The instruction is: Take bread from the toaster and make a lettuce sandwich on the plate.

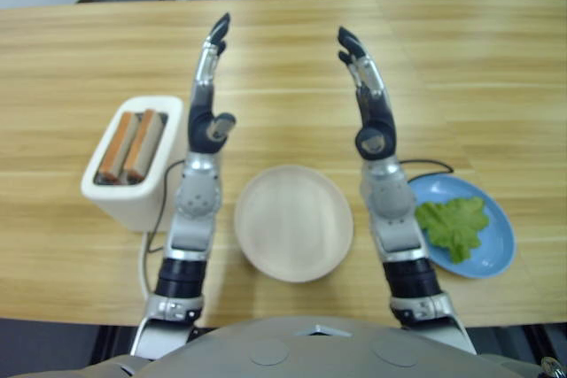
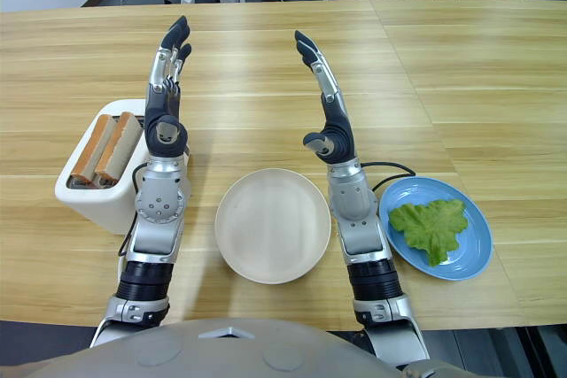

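**Both hands open above the table, bread in the toaster**

The toaster (image 1: 124, 205), white and boxy, stands at the left of the frame on the wooden table (image 1: 89, 59). Two slices of bread (image 1: 131, 144) sit side by side in its slots, their brown crusts showing above the top. A white cord (image 1: 144, 263) runs from the toaster toward the lower edge.

The left hand (image 1: 209, 95) is held up in the upper middle of the frame, fingers straight and spread, holding nothing. Its forearm runs down just beside the toaster's right wall, between the toaster and the plate (image 1: 294, 223). The plate is round, pale and bare, and lies in the lower middle of the frame.

The right hand (image 1: 368, 99) is raised the same way to the right of centre, fingers extended and empty. Its forearm runs down between the plate and a blue plate (image 1: 500, 254) at the lower right. A leaf of lettuce (image 1: 454, 223) lies flat on the blue plate. A thin black cable (image 1: 434, 164) curves out from the right wrist, above the table.

Neither hand touches the toaster, the bread, the lettuce or either plate.
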You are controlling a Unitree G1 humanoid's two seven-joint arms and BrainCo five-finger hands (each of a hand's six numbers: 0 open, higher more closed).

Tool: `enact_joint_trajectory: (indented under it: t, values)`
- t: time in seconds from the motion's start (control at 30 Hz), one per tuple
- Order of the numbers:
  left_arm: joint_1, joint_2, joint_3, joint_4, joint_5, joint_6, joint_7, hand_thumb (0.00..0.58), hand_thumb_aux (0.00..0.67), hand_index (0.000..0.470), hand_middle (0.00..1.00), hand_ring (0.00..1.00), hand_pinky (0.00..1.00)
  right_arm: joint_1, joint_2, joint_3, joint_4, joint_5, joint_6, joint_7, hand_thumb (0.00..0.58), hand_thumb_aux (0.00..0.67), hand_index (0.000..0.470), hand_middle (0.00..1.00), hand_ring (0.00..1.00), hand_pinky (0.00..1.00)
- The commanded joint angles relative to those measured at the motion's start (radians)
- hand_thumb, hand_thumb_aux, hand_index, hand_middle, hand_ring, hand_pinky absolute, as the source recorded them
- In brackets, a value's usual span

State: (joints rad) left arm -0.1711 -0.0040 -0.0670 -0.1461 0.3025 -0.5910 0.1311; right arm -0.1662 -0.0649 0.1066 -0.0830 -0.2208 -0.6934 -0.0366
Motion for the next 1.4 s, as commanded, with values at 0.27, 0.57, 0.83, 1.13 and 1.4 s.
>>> enact_joint_trajectory:
  t: [0.27, 0.57, 0.83, 1.13, 1.4]
  values:
    - [0.004, 0.017, -0.017, 0.016, -0.019, 0.016, -0.021, 0.0, 0.0, 0.0, 0.0, 0.0, 0.0, 0.009, -0.006, 0.013, -0.007, 0.011, -0.002, 0.019, 0.0, 0.0, 0.0, 0.0, 0.0, 0.0]
    - [-0.003, 0.057, 0.008, -0.024, 0.006, 0.044, -0.037, 0.0, 0.0, 0.0, 0.0, 0.0, 0.0, 0.014, -0.022, 0.0, -0.007, -0.011, -0.008, 0.015, 0.0, 0.0, 0.0, 0.0, 0.0, 0.0]
    - [0.01, 0.343, 0.186, -0.17, 0.02, 0.17, -0.175, 0.0, 0.0, 0.0, 0.0, 0.0, 0.0, 0.036, -0.075, -0.102, -0.021, 0.012, -0.002, -0.011, 0.0, 0.0, 0.0, 0.0, 0.0, 0.0]
    - [0.071, 0.566, 0.343, -0.216, -0.03, 0.205, -0.283, 0.0, 0.0, 0.0, 0.0, 0.0, 0.0, 0.046, -0.077, -0.134, -0.045, 0.015, -0.012, -0.021, 0.0, 0.0, 0.0, 0.0, 0.0, 0.0]
    - [0.163, 0.807, 0.488, -0.061, 0.178, 0.143, -0.27, 0.0, 0.0, 0.0, 0.0, 0.0, 0.0, 0.038, -0.1, -0.152, -0.04, 0.012, -0.014, -0.016, 0.0, 0.0, 0.0, 0.0, 0.0, 0.0]
